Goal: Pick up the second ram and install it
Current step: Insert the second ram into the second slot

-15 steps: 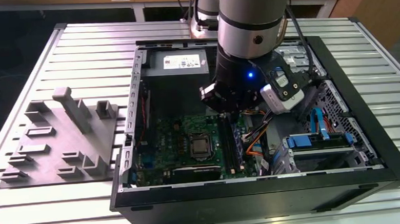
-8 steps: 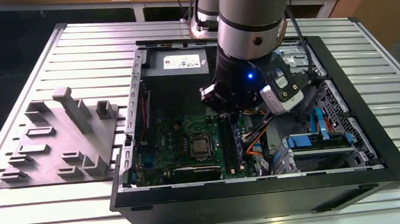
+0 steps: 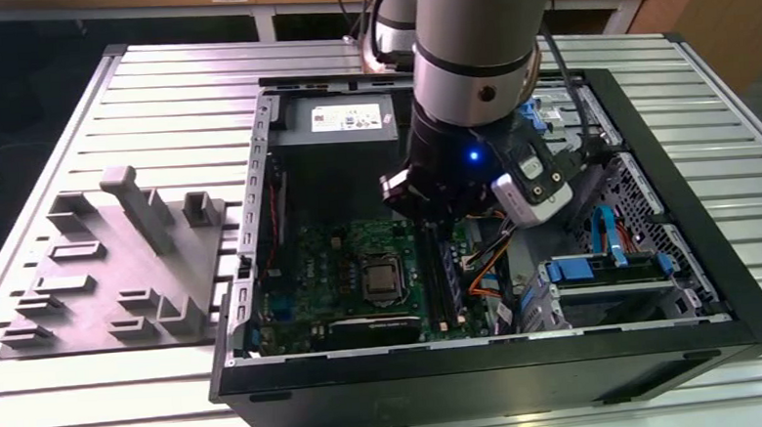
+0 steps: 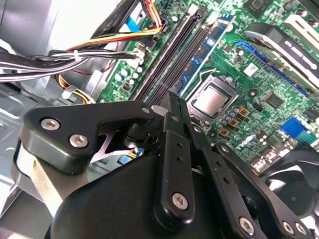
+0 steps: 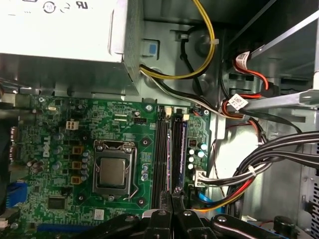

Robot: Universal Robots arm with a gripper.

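Exterior view: off the arm, high, angled down on the open computer case (image 3: 429,387) and slatted table (image 3: 167,98). Mid range, whole case in frame.

First wrist view: close, looks straight down past the gripper (image 5: 172,193) onto the motherboard (image 5: 60,114).

Second wrist view: closer still, behind the gripper linkage, tilted, oblique across the board.

All three views share the processor (image 3: 382,279) and memory slots (image 5: 162,154).

No readable text but "DELL" on the motherboard, even on the power supply label (image 3: 354,120).
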